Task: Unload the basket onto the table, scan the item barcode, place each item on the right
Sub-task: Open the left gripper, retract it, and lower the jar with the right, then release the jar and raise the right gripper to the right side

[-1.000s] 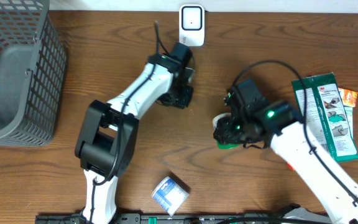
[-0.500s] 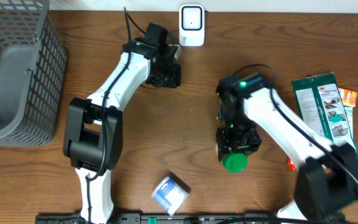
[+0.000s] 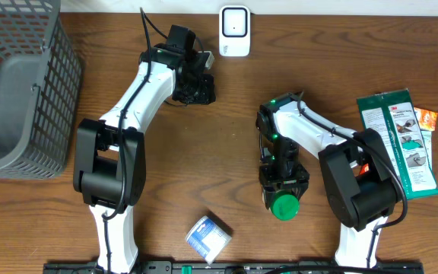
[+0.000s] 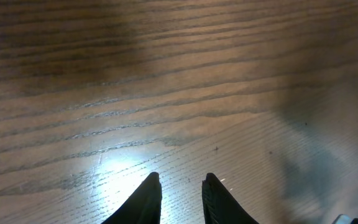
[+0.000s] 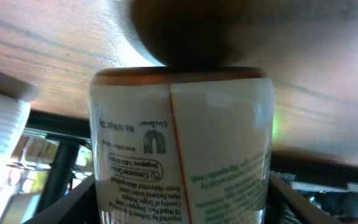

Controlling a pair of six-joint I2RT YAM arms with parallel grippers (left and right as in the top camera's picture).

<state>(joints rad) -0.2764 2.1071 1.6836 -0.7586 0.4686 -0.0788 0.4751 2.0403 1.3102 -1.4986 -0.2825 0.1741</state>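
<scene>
Though the right wrist view is too close to tell whether the pads press, the green-capped bottle (image 3: 285, 207) sits between the fingers of the right gripper (image 3: 283, 190) near the table's front edge. It is apparently tilted, cap end up and toward the front. Farther back, the left gripper (image 3: 195, 89) hangs with jaws narrowly apart on nothing. Farthest, the scanner (image 3: 234, 31) stands well apart from the bottle, nearer the left arm.
</scene>
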